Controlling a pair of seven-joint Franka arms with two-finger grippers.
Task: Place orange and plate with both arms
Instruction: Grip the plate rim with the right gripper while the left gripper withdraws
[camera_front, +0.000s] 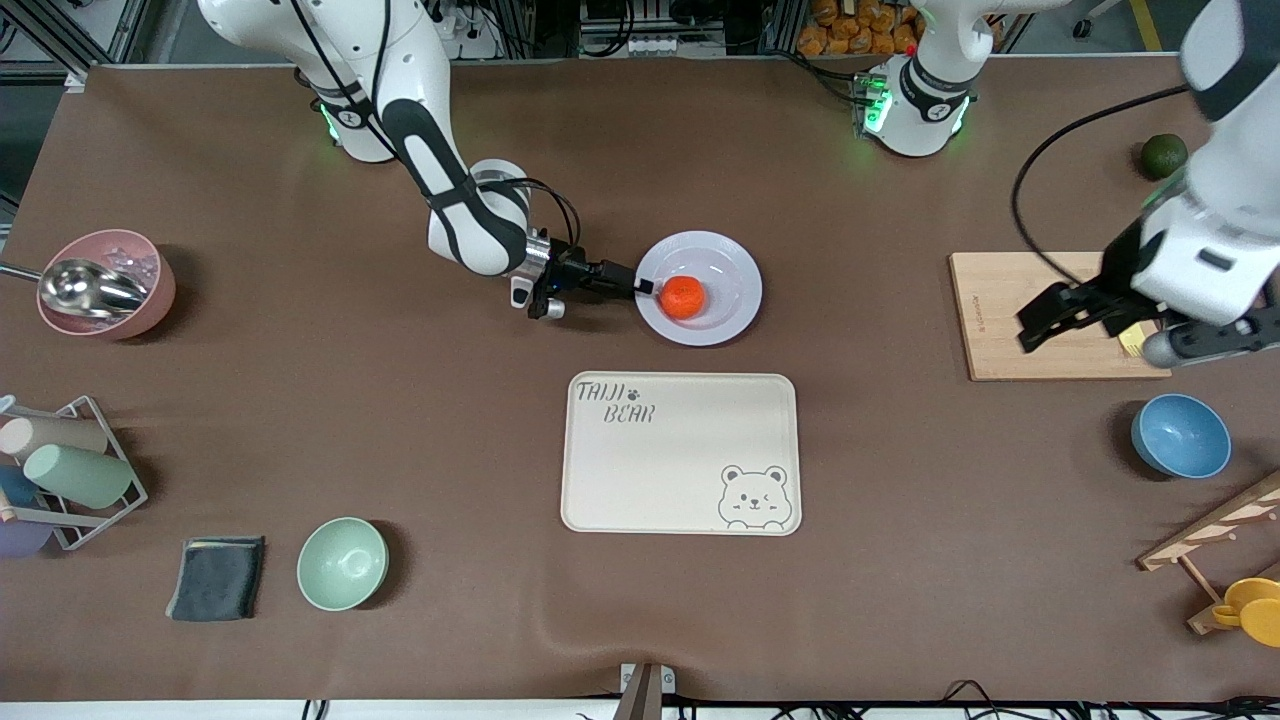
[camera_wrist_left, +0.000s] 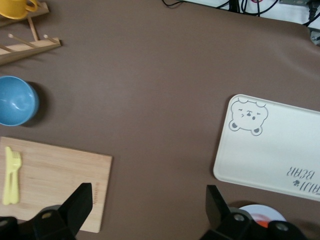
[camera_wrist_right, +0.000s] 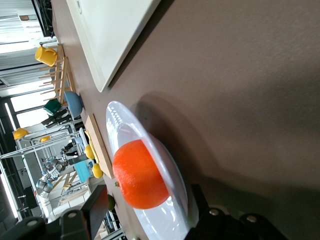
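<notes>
While the orange (camera_front: 683, 297) sits loose on the glossy, slippery plate (camera_front: 735, 262) above the bear tray (camera_front: 682, 452), the right claw (camera_front: 643, 286) straddles its rim unclenched; left claw (camera_front: 1070, 318) moves, spread, over the cutting board (camera_front: 990, 345).

The front view looks steeply down from high across the worktop (camera_front: 300, 400), facing both arm bases and covering the whole surface. The left wrist view looks straight down from well above, sharing the bear tray (camera_wrist_left: 280, 150), blue bowl (camera_wrist_left: 16, 100) and cutting board (camera_wrist_left: 55, 175) with it. The right wrist view sits low and close, skimming the surface past the plate (camera_wrist_right: 125, 125) and orange (camera_wrist_right: 139, 175).
</notes>
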